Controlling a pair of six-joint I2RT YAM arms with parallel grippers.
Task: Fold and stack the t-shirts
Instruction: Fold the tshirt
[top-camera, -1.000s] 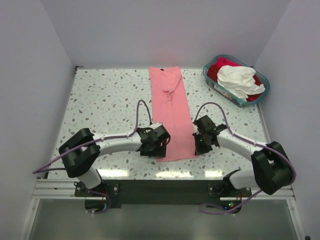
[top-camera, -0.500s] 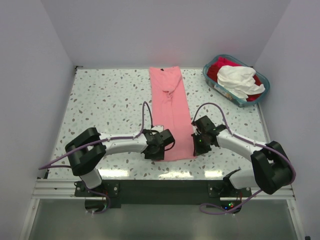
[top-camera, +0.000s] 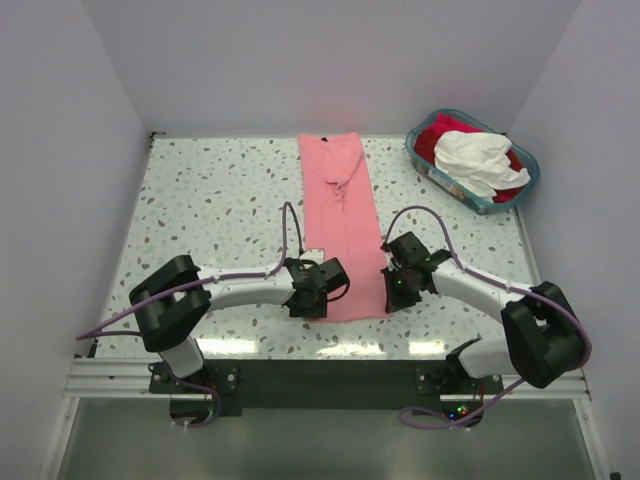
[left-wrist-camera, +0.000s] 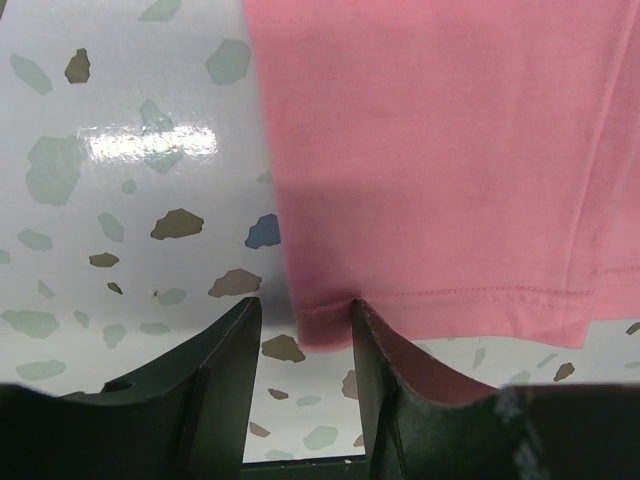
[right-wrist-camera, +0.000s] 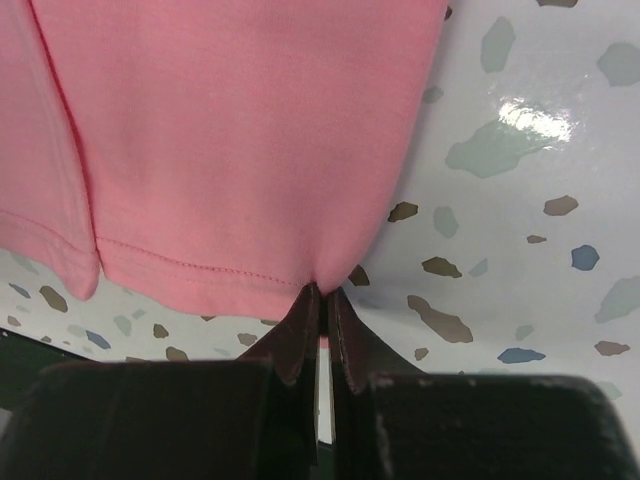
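A salmon-pink t-shirt (top-camera: 340, 215) lies folded into a long strip down the middle of the table, its dark neck tag at the far end. My left gripper (top-camera: 318, 297) is at the strip's near left corner. In the left wrist view the hem corner of this t-shirt (left-wrist-camera: 430, 150) sits between the fingers of the left gripper (left-wrist-camera: 303, 312), which is open, with a gap on the left side. My right gripper (top-camera: 392, 293) is at the near right corner. In the right wrist view the right gripper (right-wrist-camera: 322, 295) is shut on the hem of the pink t-shirt (right-wrist-camera: 230, 130).
A teal-blue basket (top-camera: 432, 172) stands at the far right corner. It holds a white t-shirt (top-camera: 475, 160) on top of a red t-shirt (top-camera: 430, 135). Speckled tabletop (top-camera: 210, 200) lies to the left of the pink strip. White walls close in on three sides.
My left gripper has stayed at the strip's near left corner, and its jaws have narrowed around the hem. The right gripper has kept its pinch and barely moved.
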